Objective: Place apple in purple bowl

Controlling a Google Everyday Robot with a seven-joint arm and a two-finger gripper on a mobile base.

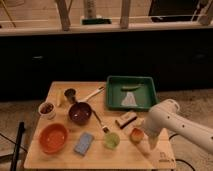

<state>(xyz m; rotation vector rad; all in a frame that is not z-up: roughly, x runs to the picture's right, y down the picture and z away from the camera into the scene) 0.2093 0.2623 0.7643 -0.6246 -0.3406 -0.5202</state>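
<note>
- Progress: the task looks barely begun. The apple (136, 134) sits on the desk (120, 159) near its right front, not in any dish.
- The purple bowl (80, 113) stands well apart from it, left of the desk's middle, and appears to hold nothing.
- The pincer (148, 142) is at the low end of the white arm (167, 117), which reaches in from the right. It hangs just beside the apple, on the apple's right. Whether it is apart, together or clamped on the fruit I cannot tell, and I cannot tell whether it touches the apple.
- What is left, as I judge it: take hold of the apple, lift it, carry it left to the purple bowl and let go (nearly the whole job, then).
- Between fruit and bowl stand the green cup (111, 141), just left of the apple, and a long-handled utensil (100, 122), so the carry would likely need to go over them.
- Count of the task's things: one apple, one purple bowl, one pincer.
- Count of the rest:
  - one orange bowl (53, 137)
  - one white cup (47, 108) with brown contents
  - one green cup
  - one dark metal cup (70, 95)
  - one blue sponge (84, 143)
  - one green tray (131, 78)
  - one small brown block (126, 120)
- That makes two bowls and three cups in all.
</note>
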